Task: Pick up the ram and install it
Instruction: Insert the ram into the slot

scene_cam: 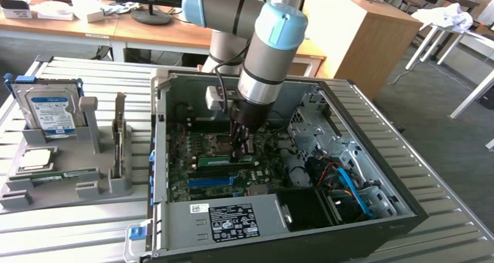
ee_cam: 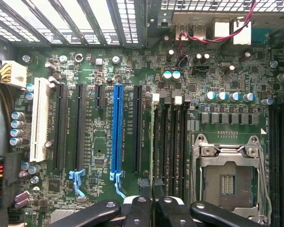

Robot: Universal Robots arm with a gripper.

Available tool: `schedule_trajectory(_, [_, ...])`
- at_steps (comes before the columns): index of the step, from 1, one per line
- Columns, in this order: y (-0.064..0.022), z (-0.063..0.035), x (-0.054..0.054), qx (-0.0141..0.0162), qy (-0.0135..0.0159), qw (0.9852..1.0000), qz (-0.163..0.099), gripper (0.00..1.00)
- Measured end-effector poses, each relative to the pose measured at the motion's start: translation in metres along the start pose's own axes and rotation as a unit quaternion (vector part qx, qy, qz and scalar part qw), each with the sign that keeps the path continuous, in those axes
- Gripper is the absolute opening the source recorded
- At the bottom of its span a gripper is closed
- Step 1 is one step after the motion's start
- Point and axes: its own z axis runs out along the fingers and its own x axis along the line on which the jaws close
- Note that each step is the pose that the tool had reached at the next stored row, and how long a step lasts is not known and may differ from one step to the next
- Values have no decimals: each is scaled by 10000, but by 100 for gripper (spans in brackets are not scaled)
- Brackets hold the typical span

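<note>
My gripper (scene_cam: 238, 152) reaches down into the open computer case (scene_cam: 401, 208), just above the motherboard (ee_cam: 97, 156). Its black fingers (ee_cam: 137, 210) are shut on the ram (ee_cam: 154, 142), which shows edge-on in the wrist view as a thin green line running out from between them. In the exterior view the ram (scene_cam: 220, 159) is a narrow green strip lying level under the gripper. It hangs along the black memory slots (ee_cam: 173, 142) beside the empty processor socket (ee_cam: 227, 177). Whether it touches a slot I cannot tell.
A grey holder (scene_cam: 46, 191) stands at the exterior view's left with a silver hard drive (scene_cam: 50, 113), a processor chip (scene_cam: 34, 159) and an upright grey card (scene_cam: 120, 130). The power supply (scene_cam: 224, 219) and blue cables (scene_cam: 347, 185) fill the near side of the case.
</note>
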Motion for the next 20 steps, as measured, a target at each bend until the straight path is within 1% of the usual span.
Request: schedule_trajectory(20, [-3, 44, -8, -1, 1, 10000, 0, 13])
